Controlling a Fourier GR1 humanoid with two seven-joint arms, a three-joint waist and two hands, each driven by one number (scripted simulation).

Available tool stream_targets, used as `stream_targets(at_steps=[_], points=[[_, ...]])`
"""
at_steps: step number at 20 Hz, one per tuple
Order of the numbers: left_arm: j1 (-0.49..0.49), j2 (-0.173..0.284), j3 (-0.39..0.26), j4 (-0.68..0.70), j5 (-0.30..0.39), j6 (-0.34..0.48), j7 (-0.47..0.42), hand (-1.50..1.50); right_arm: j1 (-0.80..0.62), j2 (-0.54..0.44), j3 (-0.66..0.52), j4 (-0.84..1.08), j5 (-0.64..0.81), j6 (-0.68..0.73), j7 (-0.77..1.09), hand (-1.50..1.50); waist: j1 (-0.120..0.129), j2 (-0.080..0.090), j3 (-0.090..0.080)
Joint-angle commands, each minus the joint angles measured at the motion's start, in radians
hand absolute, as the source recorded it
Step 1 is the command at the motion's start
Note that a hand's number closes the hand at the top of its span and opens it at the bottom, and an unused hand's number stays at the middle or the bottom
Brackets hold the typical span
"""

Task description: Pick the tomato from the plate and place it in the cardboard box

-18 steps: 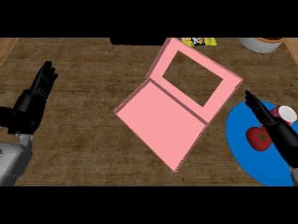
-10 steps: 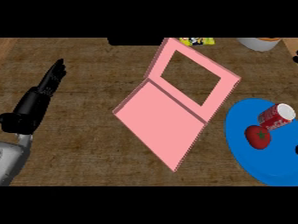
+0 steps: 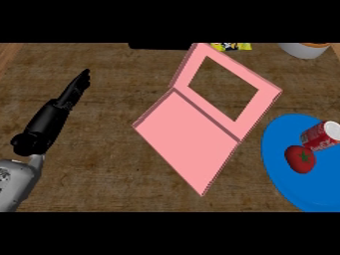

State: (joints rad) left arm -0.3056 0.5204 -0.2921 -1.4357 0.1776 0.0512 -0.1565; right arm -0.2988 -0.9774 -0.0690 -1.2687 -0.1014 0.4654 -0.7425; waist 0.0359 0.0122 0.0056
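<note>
The tomato (image 3: 300, 158) lies on the blue plate (image 3: 290, 189) at the right, touching a red can (image 3: 322, 136) on its far side. The pink cardboard box (image 3: 202, 124) sits mid-counter with its lid open. At the left, the left hand (image 3: 64, 104) has straight fingers and holds nothing.

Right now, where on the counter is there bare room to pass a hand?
Bare counter lies between the left hand and the pink cardboard box, and below the box. The blue plate holds two things: red tomato beside the red soda can.
</note>
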Motion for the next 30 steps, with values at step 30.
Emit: stream_targets(at_steps=[30], points=[[0.072,-0.099,0.072,-0.094,-0.126,-0.029,0.077,0.0,0.197,-0.041,0.339,-0.413,0.848,-0.124,0.132,-1.5,-0.031,-0.011,-0.005]])
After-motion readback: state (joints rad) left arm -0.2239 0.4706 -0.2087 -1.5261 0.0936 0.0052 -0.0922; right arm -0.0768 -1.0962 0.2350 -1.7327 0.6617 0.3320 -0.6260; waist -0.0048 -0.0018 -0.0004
